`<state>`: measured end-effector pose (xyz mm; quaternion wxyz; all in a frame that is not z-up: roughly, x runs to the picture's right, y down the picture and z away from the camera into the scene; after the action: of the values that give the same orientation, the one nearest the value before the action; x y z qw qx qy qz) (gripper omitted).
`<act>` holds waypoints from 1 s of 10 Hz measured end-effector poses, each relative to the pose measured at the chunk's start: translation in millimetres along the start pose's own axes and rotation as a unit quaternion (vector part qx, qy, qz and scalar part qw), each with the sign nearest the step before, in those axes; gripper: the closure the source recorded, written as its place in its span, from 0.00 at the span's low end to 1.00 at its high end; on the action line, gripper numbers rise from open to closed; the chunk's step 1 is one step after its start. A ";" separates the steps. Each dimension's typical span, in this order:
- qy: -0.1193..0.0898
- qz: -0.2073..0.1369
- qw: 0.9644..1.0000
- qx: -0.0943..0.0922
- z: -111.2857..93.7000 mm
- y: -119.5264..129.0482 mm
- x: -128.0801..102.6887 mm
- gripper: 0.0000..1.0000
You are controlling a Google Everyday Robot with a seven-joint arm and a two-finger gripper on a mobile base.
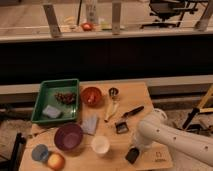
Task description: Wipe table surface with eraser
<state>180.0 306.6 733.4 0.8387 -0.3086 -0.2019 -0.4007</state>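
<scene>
One arm only, big white links coming in from the right edge, and the gripper (135,148) sits low at the near-right part of the table surface (137,95), right over the eraser (132,155). Eraser is the small black block near the front edge, slightly tilted, apparently moving along w/ the arm's end, which makes sense for a wipe: you need downward pressure and a bare strip of wood to drag across, and that near-right patch looks like the least cluttered bit. Rest of the stuff is bunched left and centre: green tray (42,93) far left, red bowl (91,95), purple bowl (68,136), white cup (100,145), black-handled utensil (131,112) just beyond the arm, so any sweep leftward has little room, imo. Hard to make out: the white wrist covers the fingers entirely, so can't tell whether they are spread or pinching the eraser. Arm's base is cut off at the right. Small dark item (121,127) between utensil and arm is unclear.
</scene>
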 end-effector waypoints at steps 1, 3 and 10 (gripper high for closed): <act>0.002 0.013 1.000 -0.007 1.9 14.3 10.5 1.00; 0.011 0.038 0.999 -0.016 5.6 26.1 32.4 1.00; 0.029 0.025 0.999 0.006 1.1 -30.0 53.6 1.00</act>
<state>188.0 263.3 776.3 0.8559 -0.2971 -0.1723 -0.3866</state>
